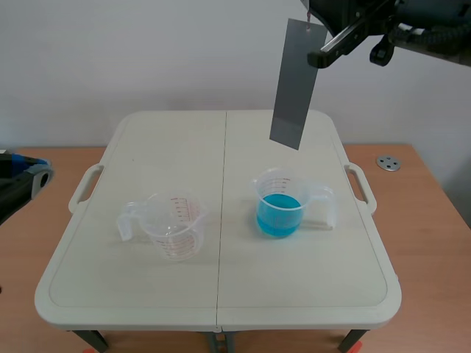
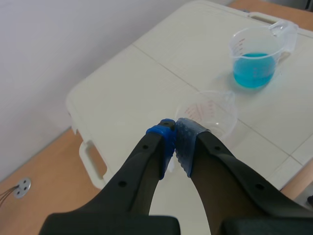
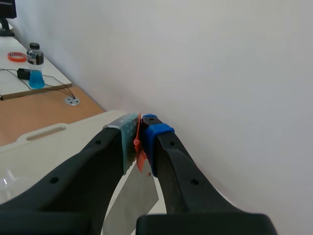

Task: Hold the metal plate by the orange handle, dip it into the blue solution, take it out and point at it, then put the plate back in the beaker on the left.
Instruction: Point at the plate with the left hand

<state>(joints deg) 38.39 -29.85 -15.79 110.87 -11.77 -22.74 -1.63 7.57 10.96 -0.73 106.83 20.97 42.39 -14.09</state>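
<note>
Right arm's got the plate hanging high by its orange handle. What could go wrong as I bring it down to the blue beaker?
The metal plate hangs only from the thin orange handle pinched in the right gripper, so it may swing or slip on the way down. The plate is long and the blue solution beaker looks light: an off-centre plate could catch the rim and tip it, spilling liquid.
</note>
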